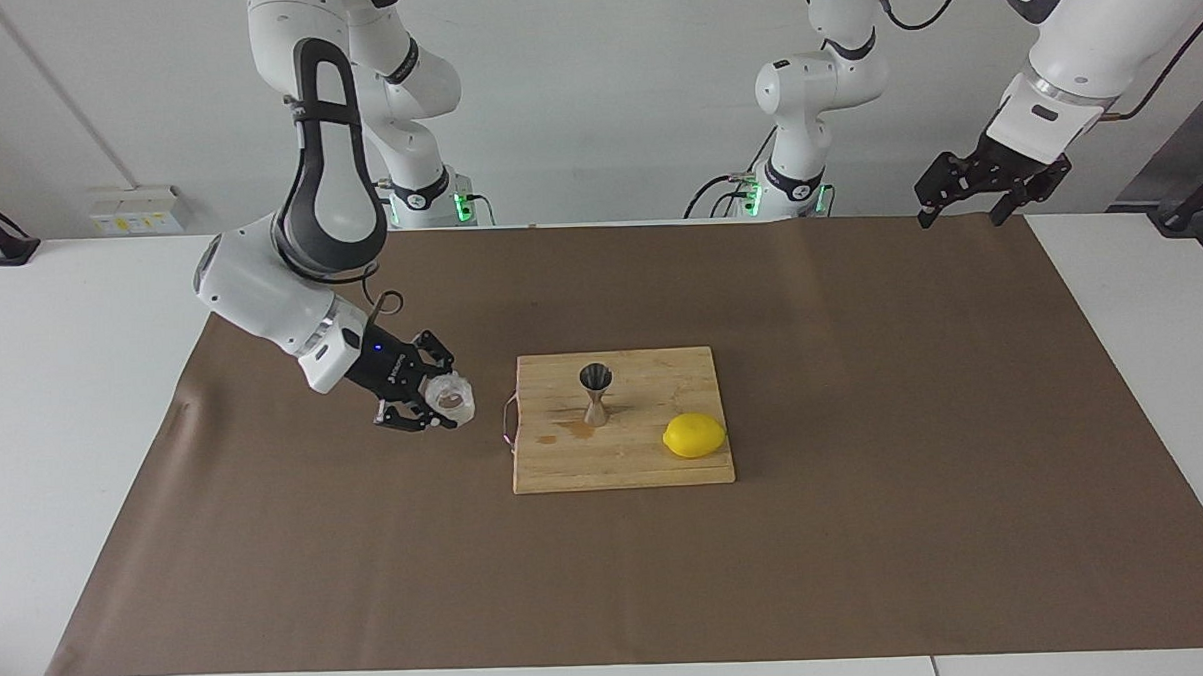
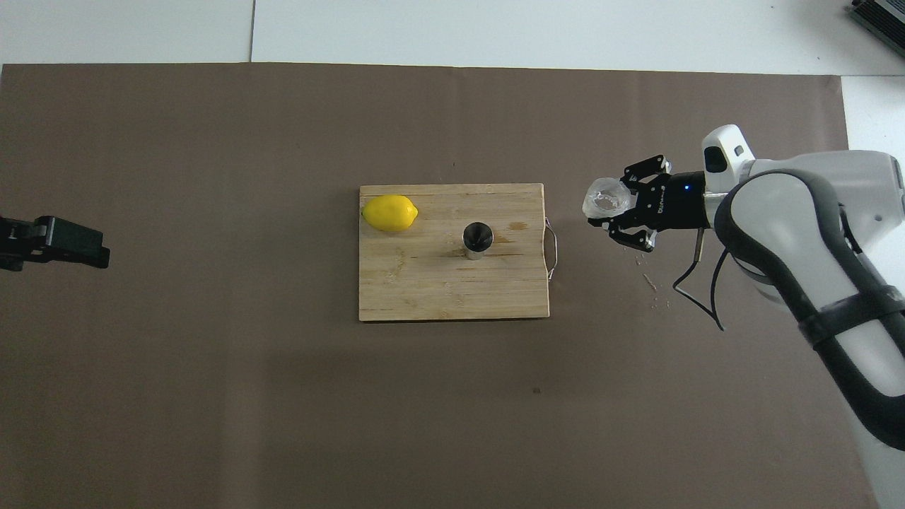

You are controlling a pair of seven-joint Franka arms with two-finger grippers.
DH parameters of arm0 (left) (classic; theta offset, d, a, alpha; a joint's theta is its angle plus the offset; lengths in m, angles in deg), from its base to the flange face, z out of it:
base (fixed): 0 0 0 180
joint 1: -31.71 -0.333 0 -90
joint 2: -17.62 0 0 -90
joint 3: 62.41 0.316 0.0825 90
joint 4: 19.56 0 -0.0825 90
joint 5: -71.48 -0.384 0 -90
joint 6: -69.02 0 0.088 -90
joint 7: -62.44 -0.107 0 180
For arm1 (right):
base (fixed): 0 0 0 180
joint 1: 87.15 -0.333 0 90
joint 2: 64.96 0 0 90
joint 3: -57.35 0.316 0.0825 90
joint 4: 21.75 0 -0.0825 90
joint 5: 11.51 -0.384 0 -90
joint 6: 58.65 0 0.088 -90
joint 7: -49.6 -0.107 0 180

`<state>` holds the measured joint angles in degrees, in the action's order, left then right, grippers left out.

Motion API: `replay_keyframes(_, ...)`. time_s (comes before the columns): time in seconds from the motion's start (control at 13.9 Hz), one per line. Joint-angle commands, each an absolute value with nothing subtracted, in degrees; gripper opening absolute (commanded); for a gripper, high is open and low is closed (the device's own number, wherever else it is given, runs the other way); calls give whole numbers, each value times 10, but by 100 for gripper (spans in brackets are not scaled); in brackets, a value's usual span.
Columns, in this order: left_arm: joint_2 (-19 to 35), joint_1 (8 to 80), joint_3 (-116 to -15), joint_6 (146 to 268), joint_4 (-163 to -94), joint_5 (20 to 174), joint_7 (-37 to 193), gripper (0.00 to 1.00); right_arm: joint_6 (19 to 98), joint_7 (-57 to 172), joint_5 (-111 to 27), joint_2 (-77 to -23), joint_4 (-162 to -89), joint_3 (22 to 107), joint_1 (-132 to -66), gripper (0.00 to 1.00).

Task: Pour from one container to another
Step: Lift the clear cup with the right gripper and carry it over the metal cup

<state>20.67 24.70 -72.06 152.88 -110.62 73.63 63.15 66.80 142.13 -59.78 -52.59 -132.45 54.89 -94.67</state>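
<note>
A white table (image 1: 74,416) against a pale wall, spread with a brown paper mat (image 1: 866,469), carries a light wooden cutting board (image 1: 566,469) at its middle. On the board stands the small shiny steel hourglass-shaped jigger (image 1: 595,393), upright, with a yellow lemon (image 1: 695,436) near it toward the left arm's end. A damp stain marks the wood beside the jigger's foot.

The right gripper (image 1: 434,402) holds the small squat clear faceted glass cup (image 1: 450,397), its fingers closed around the cup's sides, over the mat just beside the board's wire handle (image 2: 552,244) at the right arm's end. The cup appears roughly upright, its mouth turned up.

The left gripper (image 1: 962,205) waits raised over the left arm's end of the table, fingers parted and empty.

The cup seems to be in carry, well short of the jigger. Pouring would call for bringing it over the board and tilting its lip right above the jigger's narrow mouth, a small target that leaves little margin for spills.
</note>
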Motion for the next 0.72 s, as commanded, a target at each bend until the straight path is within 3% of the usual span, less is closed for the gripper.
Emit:
replay_keyframes(0.0,210,244,-722,1533,-1111,730,630,100,676,1332,-530,-528,-1300,549,-981,0)
replay_keyframes(0.65,210,244,-722,1533,-1111,730,631,100,662,1097,-273,-523,-1241,550,-1117,0)
